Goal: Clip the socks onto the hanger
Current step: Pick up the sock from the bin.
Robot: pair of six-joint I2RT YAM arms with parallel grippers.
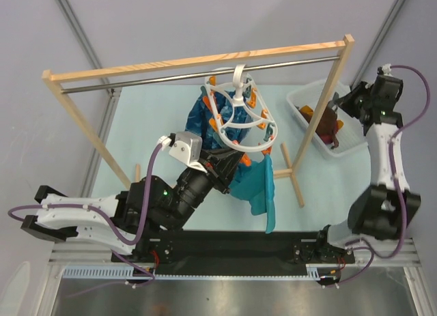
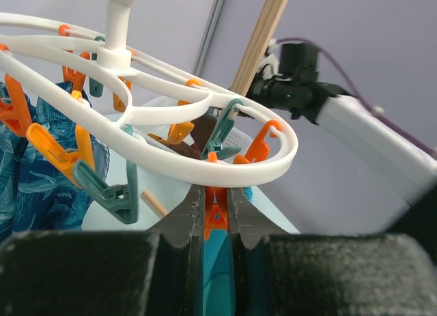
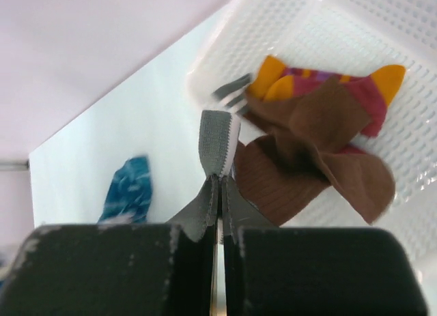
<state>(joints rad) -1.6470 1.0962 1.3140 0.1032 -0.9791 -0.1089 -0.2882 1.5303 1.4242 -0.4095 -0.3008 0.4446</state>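
Over in the white perforated basket (image 3: 293, 22), your socks (image 3: 314, 149) lie crumpled, soft ribbed brown over magenta with orange toes. Beside them, your right gripper (image 3: 220, 183) is pinched together on the brown sock's grey end. Your left gripper (image 2: 215, 193) clamps an orange clip (image 2: 215, 220) under the white looped plastic hanger (image 2: 117, 56).

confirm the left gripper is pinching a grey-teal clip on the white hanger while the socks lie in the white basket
Not quite. The clip in the left gripper is orange, not grey-teal; the left wrist view shows it. It does hang on the white hanger, and the socks do lie in the white basket.
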